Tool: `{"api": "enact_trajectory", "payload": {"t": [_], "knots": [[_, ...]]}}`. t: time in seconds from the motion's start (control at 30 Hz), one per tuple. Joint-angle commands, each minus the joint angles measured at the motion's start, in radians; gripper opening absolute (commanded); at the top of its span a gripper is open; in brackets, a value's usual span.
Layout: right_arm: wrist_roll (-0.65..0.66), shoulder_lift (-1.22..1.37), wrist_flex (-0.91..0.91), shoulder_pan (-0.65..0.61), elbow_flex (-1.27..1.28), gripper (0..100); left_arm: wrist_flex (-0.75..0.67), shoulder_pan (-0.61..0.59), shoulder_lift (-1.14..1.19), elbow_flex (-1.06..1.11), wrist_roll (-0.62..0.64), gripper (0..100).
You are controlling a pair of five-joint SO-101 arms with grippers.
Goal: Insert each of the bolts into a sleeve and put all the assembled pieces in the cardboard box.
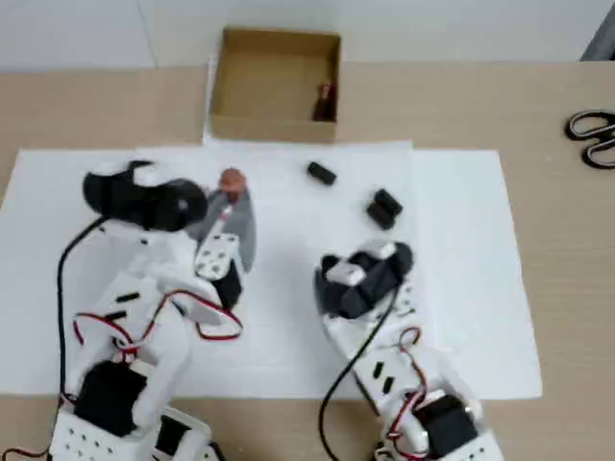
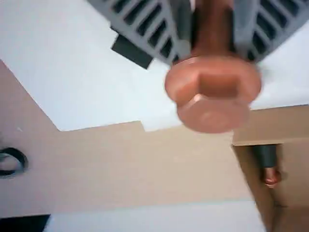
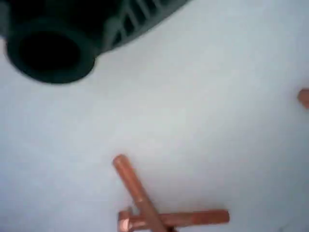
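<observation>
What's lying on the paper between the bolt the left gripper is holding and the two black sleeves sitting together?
One lone black sleeve lies between the bolt and the sleeve pair, in the high view.

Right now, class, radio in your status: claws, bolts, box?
Left claw shut on bolt; right claw shut on sleeve. One assembled piece in cardboard box. Three loose sleeves and two crossed bolts on paper.

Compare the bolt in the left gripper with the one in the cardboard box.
The bolt in the left gripper is bare; the bolt in the cardboard box sits in a black sleeve. The first is clamped by its shank, the second rests free. Both are copper-coloured.
</observation>
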Motion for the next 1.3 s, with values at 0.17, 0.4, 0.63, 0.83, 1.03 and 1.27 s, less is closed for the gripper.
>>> {"api": "enact_trajectory", "payload": {"t": [0.17, 0.4, 0.63, 0.83, 1.03, 1.27], "knots": [[-0.11, -0.015, -0.125, -0.041, 0.068, 0.4, -0.146, 0.094, -0.018, 0.093, 0.002, 1], [-0.135, -0.015, -0.124, -0.058, 0.071, 0.4, -0.201, 0.141, -0.081, 0.24, 0.002, 1], [-0.135, -0.015, -0.127, -0.09, 0.071, 0.4, -0.287, 0.14, -0.101, 0.3, 0.005, 1], [-0.137, -0.015, -0.128, -0.116, 0.066, 0.4, -0.287, 0.14, -0.101, 0.302, 0.008, 1], [-0.138, -0.015, -0.173, -0.12, 0.071, 0.4, -0.267, 0.152, -0.101, 0.302, 0.078, 1], [-0.138, -0.015, -0.182, -0.12, 0.071, 0.4, -0.255, 0.167, -0.1, 0.314, 0.078, 1]]}}
